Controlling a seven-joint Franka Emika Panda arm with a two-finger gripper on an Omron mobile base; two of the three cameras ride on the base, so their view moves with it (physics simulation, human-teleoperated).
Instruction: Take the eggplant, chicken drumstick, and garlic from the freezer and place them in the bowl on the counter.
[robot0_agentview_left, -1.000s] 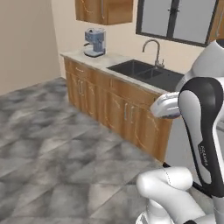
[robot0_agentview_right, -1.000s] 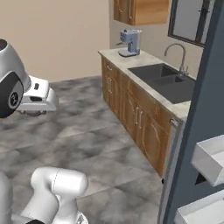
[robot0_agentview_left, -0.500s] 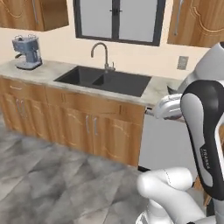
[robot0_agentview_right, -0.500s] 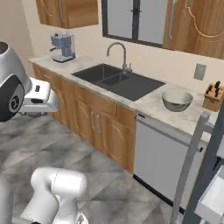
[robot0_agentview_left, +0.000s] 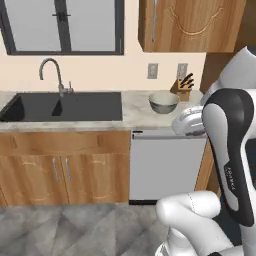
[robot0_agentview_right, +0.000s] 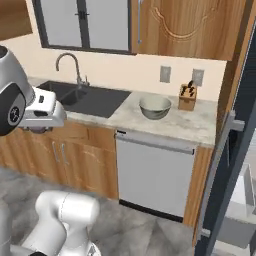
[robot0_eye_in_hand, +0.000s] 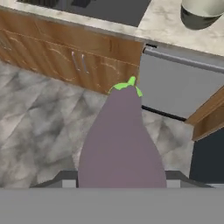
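Purple-grey and pear-shaped, the eggplant (robot0_eye_in_hand: 121, 144) sits clamped between the gripper's (robot0_eye_in_hand: 120, 183) two fingers in the hand view, its green stem cap pointing away from the hand toward the grey dishwasher front (robot0_eye_in_hand: 183, 85); it hangs over the marbled floor (robot0_eye_in_hand: 39, 113), well short of the counter (robot0_eye_in_hand: 168, 26).

The bowl (robot0_agentview_left: 164, 102) stands on the counter (robot0_agentview_left: 135, 112) toward its right end, between the black sink (robot0_agentview_left: 65, 106) and the knife block (robot0_agentview_left: 182, 87); from the right base view the same bowl (robot0_agentview_right: 155, 107) rests just left of the knife block (robot0_agentview_right: 187, 97), which stands against the back wall (dark handles sticking up from it). The bowl (robot0_eye_in_hand: 202, 12) also shows at the upper right corner of the hand view, close to the counter's front edge, above the dishwasher.

A curved tap (robot0_agentview_left: 52, 72) rises behind the sink, below the dark-framed window (robot0_agentview_left: 62, 25); a wooden wall cupboard (robot0_agentview_left: 192, 25) hangs above the bowl and the knife block. Under the counter run wooden cabinet doors (robot0_agentview_left: 65, 170) to the left of the dishwasher front (robot0_agentview_left: 167, 167).

At the right edge of the right base view the freezer's (robot0_agentview_right: 235, 150) dark slate-blue door stands open, edge-on, with its long grey bar handle (robot0_agentview_right: 220, 160) on the near side; a pale bin (robot0_agentview_right: 245, 205) shows behind it.
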